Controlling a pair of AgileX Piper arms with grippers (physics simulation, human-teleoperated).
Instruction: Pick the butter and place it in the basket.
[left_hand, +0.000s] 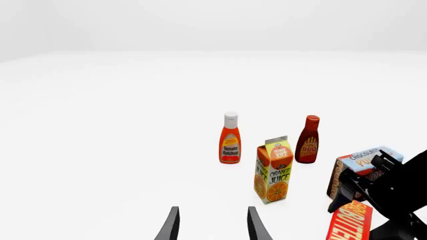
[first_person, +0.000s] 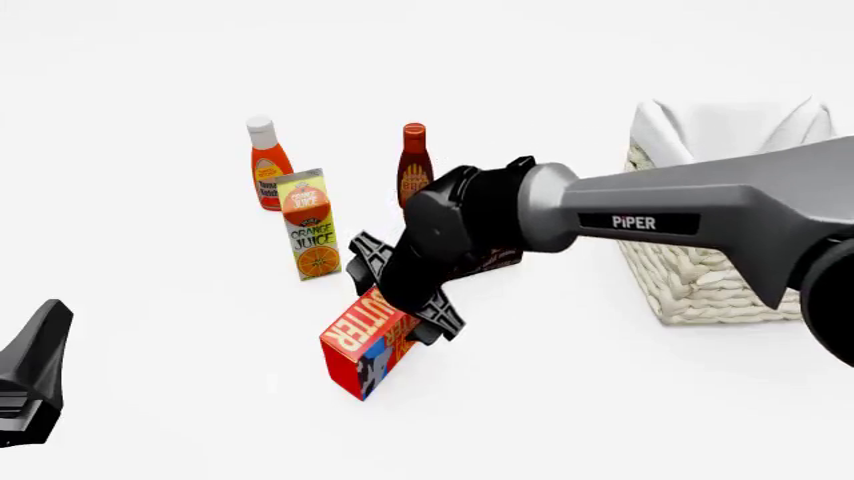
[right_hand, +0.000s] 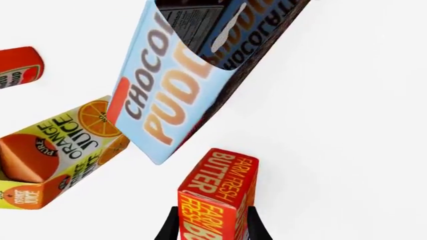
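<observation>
- Butter pinched between right gripper jaws, tilted, low over bench, beside pudding box.
- Basket well apart, further right.
- Left gripper jaws spread, holding nothing.

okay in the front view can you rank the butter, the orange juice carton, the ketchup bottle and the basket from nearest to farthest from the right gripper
1. Butter: between the right gripper's fingers.
2. Orange juice carton: up-left of the gripper, farther back.
3. and 4. Ketchup bottle, far back on the left, and basket, off on the right: both clearly farther than the carton, but too close to call between them.
</observation>
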